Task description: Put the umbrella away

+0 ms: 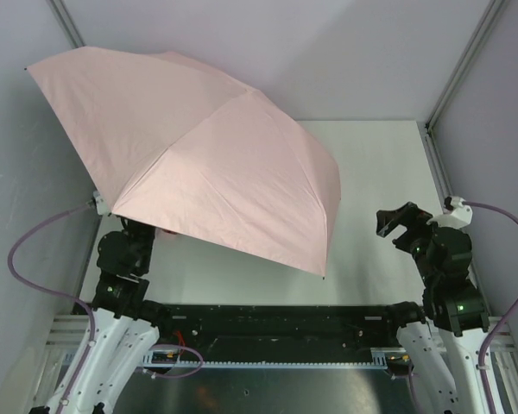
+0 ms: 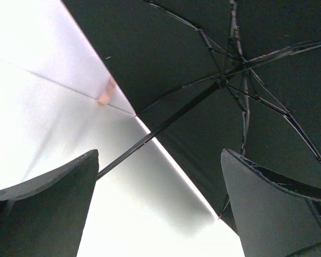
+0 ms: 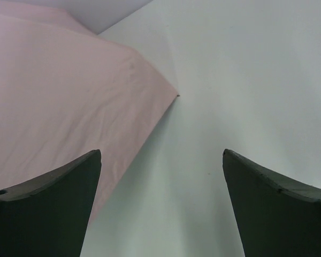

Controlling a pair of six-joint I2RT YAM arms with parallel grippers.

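Open umbrella (image 1: 216, 172); both grippers empty.
Your left gripper (image 2: 159, 152) sits under the umbrella, fingers apart, the shaft (image 2: 176, 115) passing beside one finger, ungripped. Right gripper (image 3: 161, 151), right of the canopy (image 3: 69, 80) edge, is also spread on nothing. Risk: raise the left arm and you may snag the ribs (image 2: 267, 101), tipping or bending the umbrella, which looks unrestrained.

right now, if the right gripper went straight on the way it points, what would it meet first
The right gripper would probably meet the umbrella's pink canopy, near its right edge; depth is unclear.
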